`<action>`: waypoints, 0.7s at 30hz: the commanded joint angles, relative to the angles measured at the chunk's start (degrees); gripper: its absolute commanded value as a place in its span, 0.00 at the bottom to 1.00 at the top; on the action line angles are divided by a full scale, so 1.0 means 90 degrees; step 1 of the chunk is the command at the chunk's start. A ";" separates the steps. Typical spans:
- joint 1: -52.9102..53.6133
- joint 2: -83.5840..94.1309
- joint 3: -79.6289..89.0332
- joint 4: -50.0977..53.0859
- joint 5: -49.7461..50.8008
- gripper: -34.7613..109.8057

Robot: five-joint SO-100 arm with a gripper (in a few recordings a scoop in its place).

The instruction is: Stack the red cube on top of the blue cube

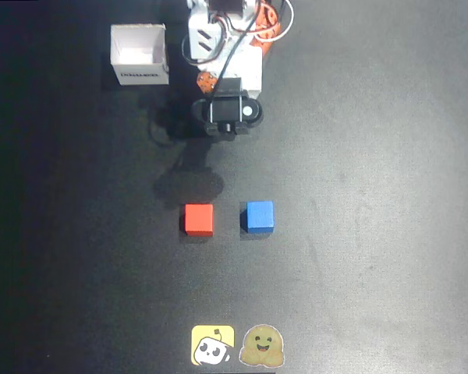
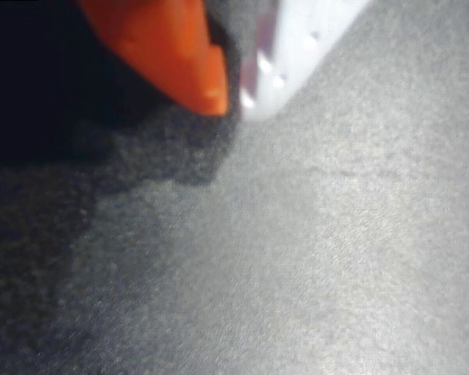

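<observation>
In the overhead view the red cube rests on the black table. The blue cube sits just to its right with a small gap between them. The arm's wrist with its black camera hovers near the top middle, well behind both cubes. In the wrist view my gripper points at bare grey table. Its orange finger and white finger meet at their tips with nothing between them. No cube appears in the wrist view.
A white open box stands at the top left beside the arm's base. Two stickers, a yellow one and a smiling face, lie at the front edge. The arm's shadow falls behind the red cube.
</observation>
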 commanded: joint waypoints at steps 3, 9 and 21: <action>0.0039 0.0029 -0.0029 0.0029 0.0020 0.24; -0.0020 -0.0078 -0.0439 0.0137 0.0166 0.24; 0.0068 -0.5898 -0.5293 0.0078 0.0654 0.24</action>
